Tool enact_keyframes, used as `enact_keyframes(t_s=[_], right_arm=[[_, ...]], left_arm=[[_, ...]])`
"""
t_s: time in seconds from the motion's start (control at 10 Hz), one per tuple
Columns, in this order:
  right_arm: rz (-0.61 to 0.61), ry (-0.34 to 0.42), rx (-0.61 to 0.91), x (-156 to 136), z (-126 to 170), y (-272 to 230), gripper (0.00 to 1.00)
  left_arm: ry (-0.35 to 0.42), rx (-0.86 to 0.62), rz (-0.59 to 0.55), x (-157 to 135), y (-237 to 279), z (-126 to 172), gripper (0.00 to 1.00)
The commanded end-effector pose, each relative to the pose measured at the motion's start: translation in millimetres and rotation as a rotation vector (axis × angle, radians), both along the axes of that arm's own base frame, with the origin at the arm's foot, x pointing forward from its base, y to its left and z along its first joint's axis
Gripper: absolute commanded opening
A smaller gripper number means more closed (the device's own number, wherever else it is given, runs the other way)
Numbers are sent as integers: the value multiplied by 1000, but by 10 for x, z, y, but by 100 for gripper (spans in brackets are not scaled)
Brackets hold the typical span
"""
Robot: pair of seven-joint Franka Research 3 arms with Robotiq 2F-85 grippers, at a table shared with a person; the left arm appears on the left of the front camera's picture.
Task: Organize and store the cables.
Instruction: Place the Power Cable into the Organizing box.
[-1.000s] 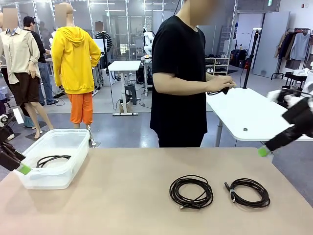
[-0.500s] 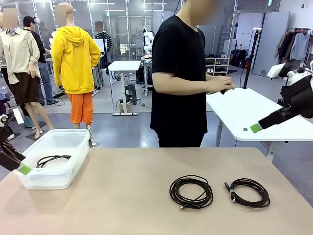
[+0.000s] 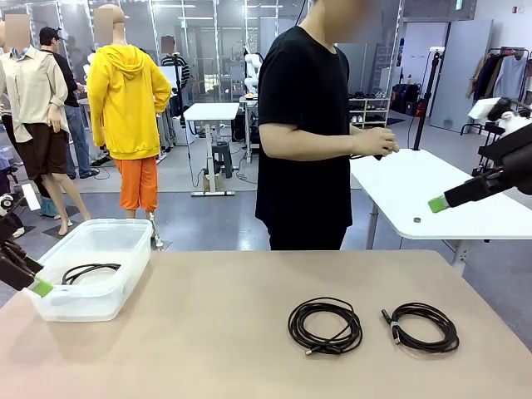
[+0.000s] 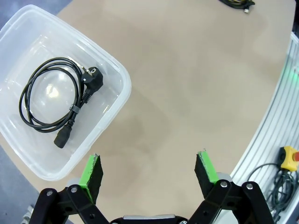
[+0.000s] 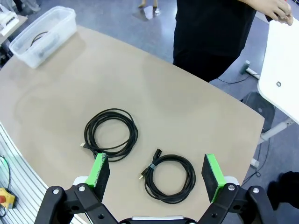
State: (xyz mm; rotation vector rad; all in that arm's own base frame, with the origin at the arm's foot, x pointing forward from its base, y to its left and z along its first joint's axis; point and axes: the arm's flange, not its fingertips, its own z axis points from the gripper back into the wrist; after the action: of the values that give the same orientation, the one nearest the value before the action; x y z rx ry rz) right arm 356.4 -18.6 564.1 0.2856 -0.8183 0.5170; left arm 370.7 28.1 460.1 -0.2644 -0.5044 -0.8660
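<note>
My left fingers [image 4: 92,171] stand wide apart, the green pads gripping nothing, held low at my far left. My right fingers [image 5: 211,176] are spread just as wide, also gripping nothing, held high on my right and angled downward.

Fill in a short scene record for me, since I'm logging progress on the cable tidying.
stored: one cable in the clear bin
on table: middle coil, right coil, apart
left hand: open, empty, near the bin
right hand: open, empty, high above both coils
person: far side, turned toward another table
</note>
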Motion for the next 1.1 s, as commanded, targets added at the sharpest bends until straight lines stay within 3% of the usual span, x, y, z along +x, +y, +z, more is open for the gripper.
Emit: enact_keyframes(t_s=[0.0, 0.3, 0.5, 0.7, 0.8, 1.0], right_arm=[[72, 29, 20, -595, -436, -138, 100], [65, 55, -55, -881, -333, -434, 100], [123, 40, -96, -962, -398, -588, 100], [176, 76, -83, -997, -546, -722, 100], [118, 65, -84, -688, 65, -751, 100], [118, 65, -84, -688, 65, -751, 100]], left_arm=[[9, 14, 18, -7, -16, -11, 100], [9, 14, 18, -7, -16, -11, 100], [9, 14, 18, -7, -16, -11, 100], [9, 14, 18, -7, -16, -11, 100], [9, 14, 18, -7, -16, -11, 100], [9, 14, 18, -7, -16, -11, 100]])
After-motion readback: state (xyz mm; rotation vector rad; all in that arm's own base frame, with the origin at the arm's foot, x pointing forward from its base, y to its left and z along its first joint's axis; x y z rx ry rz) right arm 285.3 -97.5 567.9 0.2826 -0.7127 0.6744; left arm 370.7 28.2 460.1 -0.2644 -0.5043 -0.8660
